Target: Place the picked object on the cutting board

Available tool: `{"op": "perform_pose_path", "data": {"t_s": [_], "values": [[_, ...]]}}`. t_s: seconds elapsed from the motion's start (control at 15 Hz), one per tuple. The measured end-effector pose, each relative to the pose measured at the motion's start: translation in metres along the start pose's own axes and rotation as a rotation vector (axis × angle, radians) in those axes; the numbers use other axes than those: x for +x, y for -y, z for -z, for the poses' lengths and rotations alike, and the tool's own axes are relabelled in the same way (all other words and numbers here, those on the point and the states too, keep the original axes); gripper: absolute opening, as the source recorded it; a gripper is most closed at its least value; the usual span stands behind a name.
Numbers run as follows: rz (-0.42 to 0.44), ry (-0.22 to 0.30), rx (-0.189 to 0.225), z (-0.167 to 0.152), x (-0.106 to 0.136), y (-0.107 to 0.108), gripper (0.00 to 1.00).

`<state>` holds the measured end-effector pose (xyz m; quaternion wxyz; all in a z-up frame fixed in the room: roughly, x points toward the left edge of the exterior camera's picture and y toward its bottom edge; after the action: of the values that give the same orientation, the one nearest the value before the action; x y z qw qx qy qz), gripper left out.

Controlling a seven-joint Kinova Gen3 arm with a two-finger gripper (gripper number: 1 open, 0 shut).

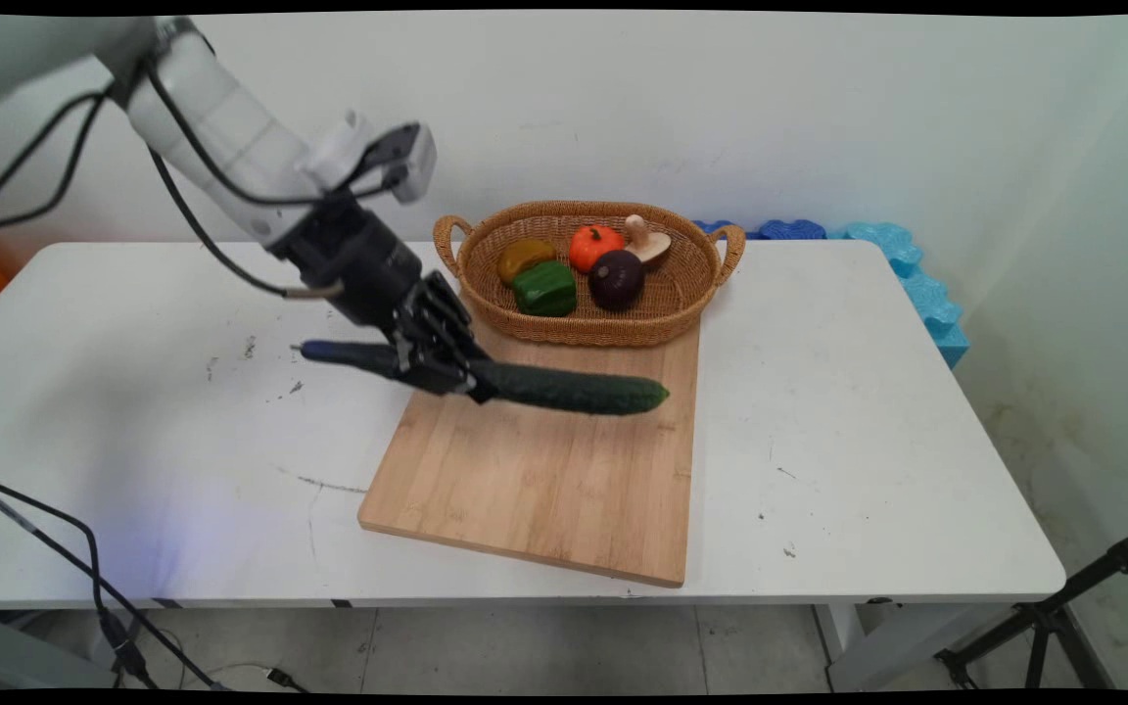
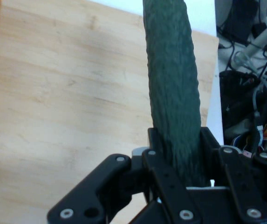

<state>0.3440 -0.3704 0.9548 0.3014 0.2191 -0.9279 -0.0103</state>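
A long dark green cucumber (image 1: 564, 389) hangs level above the wooden cutting board (image 1: 544, 480), with my gripper (image 1: 446, 367) shut on it near its left third. Its left end (image 1: 339, 353) sticks out beyond the fingers toward the table's left. In the hand view the cucumber (image 2: 173, 79) runs up from between the black fingers (image 2: 159, 154), with the cutting board (image 2: 63, 107) beneath it. The gripper (image 2: 177, 163) clamps the cucumber from both sides.
A wicker basket (image 1: 691, 284) stands at the board's far edge and holds a green pepper (image 1: 544, 288), a yellow-brown pepper (image 1: 525, 257), an orange tomato (image 1: 594, 245), a dark purple round vegetable (image 1: 617, 279) and a mushroom (image 1: 644, 240). Blue foam pieces (image 1: 916, 284) lie off the table's far right.
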Motion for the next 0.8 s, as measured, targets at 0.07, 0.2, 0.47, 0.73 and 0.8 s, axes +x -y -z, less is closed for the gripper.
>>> {"op": "perform_pose_path", "data": {"t_s": [0.07,0.2,0.47,0.73,0.8], "values": [[-0.007,0.000,-0.004,-0.008,-0.005,0.001,0.00],[-0.024,-0.001,-0.011,-0.026,-0.014,0.004,0.00],[-0.046,0.000,-0.020,-0.050,-0.027,0.007,0.00],[-0.059,0.000,-0.025,-0.070,-0.037,0.010,0.00],[-0.061,0.000,-0.027,-0.075,-0.040,0.010,0.00]]}}
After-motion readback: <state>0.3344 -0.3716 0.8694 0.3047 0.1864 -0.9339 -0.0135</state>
